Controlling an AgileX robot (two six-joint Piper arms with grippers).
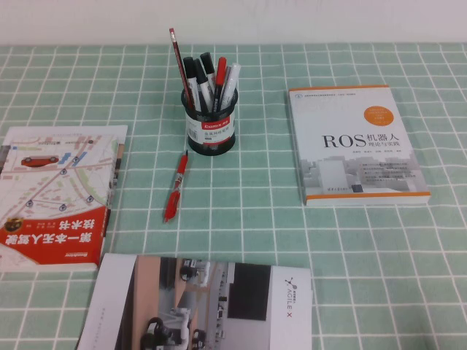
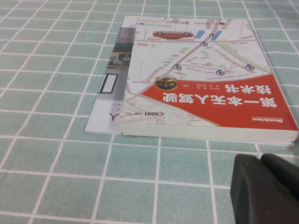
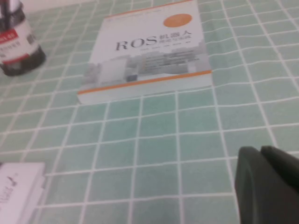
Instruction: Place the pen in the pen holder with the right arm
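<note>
The red pen (image 1: 176,187) lies flat on the green checked cloth, just in front of the pen holder (image 1: 209,125) and a little to its left. The holder is a black mesh cup with a red-and-white label, holding several black-capped markers and a long red pencil (image 1: 177,58). Neither arm shows in the high view. In the right wrist view my right gripper (image 3: 260,151) hovers low over bare cloth, shut with nothing in it, far from the pen holder (image 3: 16,46); the pen is out of that view. My left gripper (image 2: 261,158) is shut and empty near a book's edge.
A white ROS book (image 1: 355,146) lies to the right of the holder. A red-and-white map-cover book (image 1: 58,193) lies at the left. A brochure (image 1: 204,306) lies at the front edge, between them. Open cloth surrounds the pen.
</note>
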